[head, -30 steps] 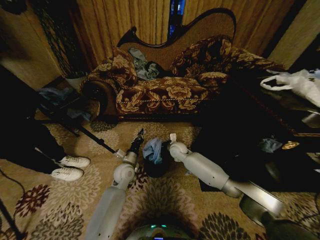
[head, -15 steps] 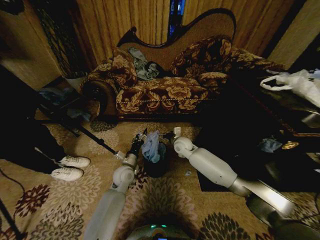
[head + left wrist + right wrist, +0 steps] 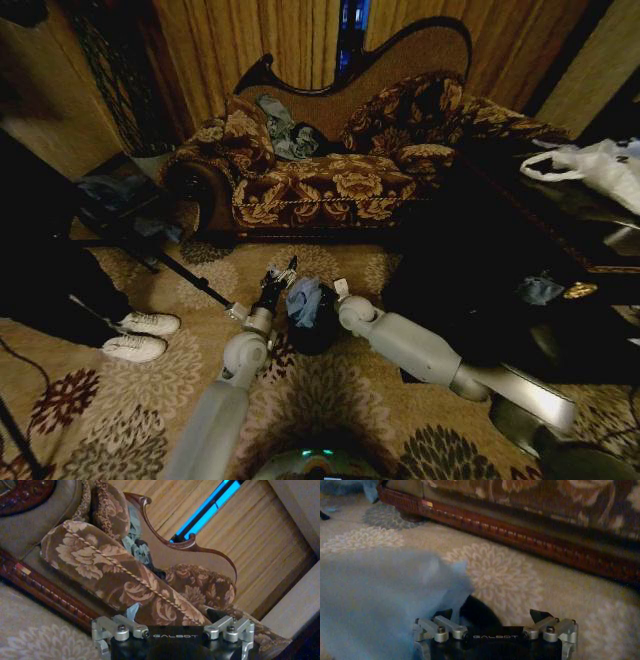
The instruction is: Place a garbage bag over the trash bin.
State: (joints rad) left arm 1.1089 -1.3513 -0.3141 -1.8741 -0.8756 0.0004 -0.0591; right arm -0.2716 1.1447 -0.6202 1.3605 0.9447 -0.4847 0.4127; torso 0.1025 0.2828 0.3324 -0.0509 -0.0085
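Note:
The trash bin [image 3: 314, 333], small, black and round, stands on the patterned carpet in front of me. The light blue garbage bag [image 3: 303, 298] is bunched over its far rim. In the right wrist view the garbage bag [image 3: 375, 592] spreads as a wrinkled blue sheet beside a dark patch of the trash bin [image 3: 476, 612]. My left gripper [image 3: 279, 281] is at the bag's left edge, and a scrap of blue film [image 3: 131, 611] shows just above its mount. On the bag's right side my right gripper [image 3: 333, 292] stands open, one finger against the film.
A floral sofa [image 3: 320, 180] with clothes on it stands just beyond the bin. A person's white sneakers [image 3: 140, 335] and a tripod leg [image 3: 185, 280] are on the left. A dark table [image 3: 560, 250] with a white plastic bag [image 3: 595, 165] is on the right.
The bag, lifted higher half a second ago, has sunk back onto the bin. My right arm has drawn back toward me and lower. The left gripper stays beside the bag.

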